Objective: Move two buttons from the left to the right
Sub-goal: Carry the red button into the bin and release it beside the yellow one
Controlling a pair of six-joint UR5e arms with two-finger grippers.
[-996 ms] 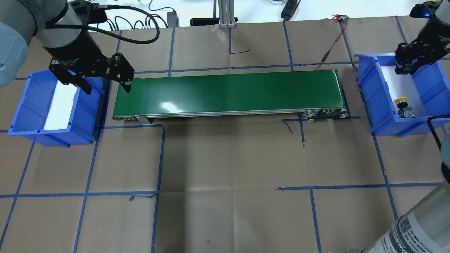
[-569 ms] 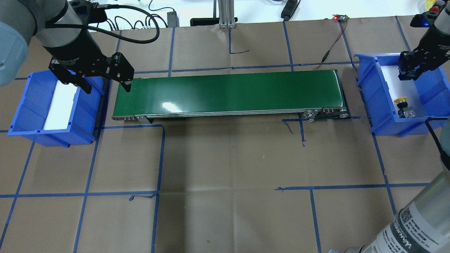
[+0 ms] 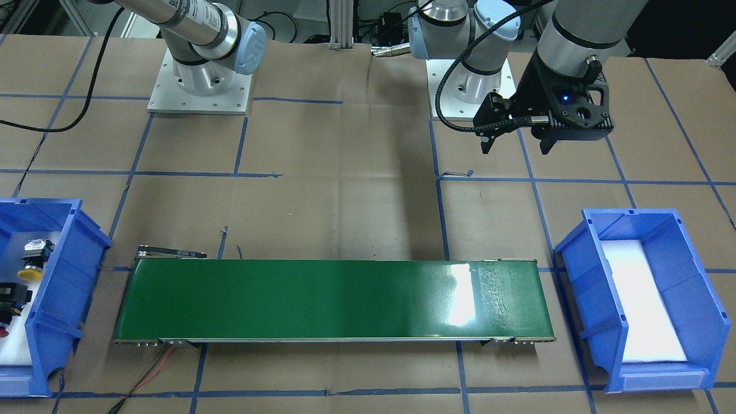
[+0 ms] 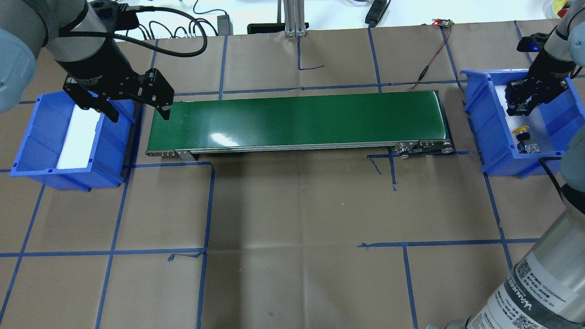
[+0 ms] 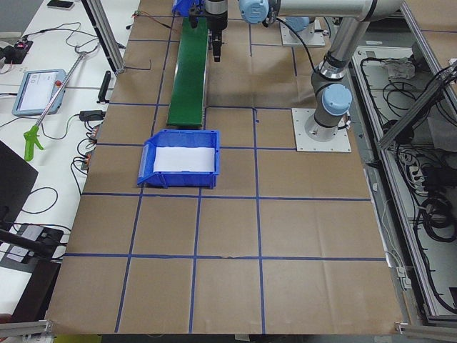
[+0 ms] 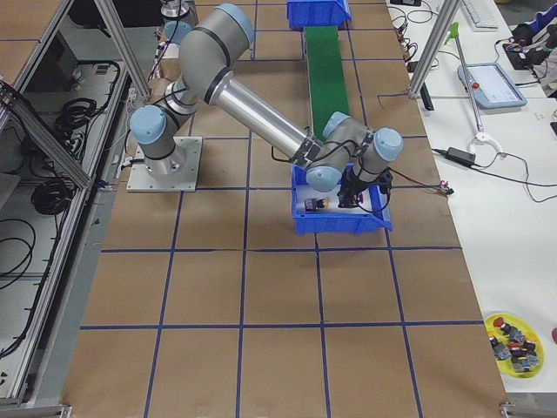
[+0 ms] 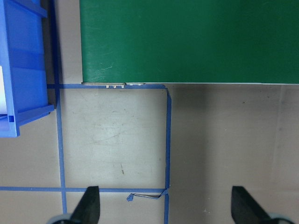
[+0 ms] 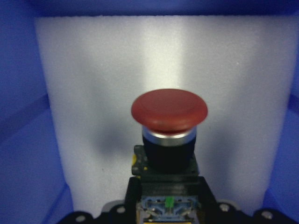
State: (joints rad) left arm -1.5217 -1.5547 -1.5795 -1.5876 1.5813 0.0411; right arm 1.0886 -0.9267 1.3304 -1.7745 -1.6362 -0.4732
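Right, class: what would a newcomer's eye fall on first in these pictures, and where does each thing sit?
First the long green conveyor belt, running across the middle of the scene. Next the red button, held in the fingers of the right gripper inside the blue bin at the robot's right, where a yellow button lies on its side. The left gripper hangs open by the belt's other end.

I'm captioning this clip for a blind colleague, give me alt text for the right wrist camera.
A red button fills the centre, cap tilted towards the camera, its black body gripped at the bottom edge by the right gripper. Behind it lie the white pad and walls of a blue bin.
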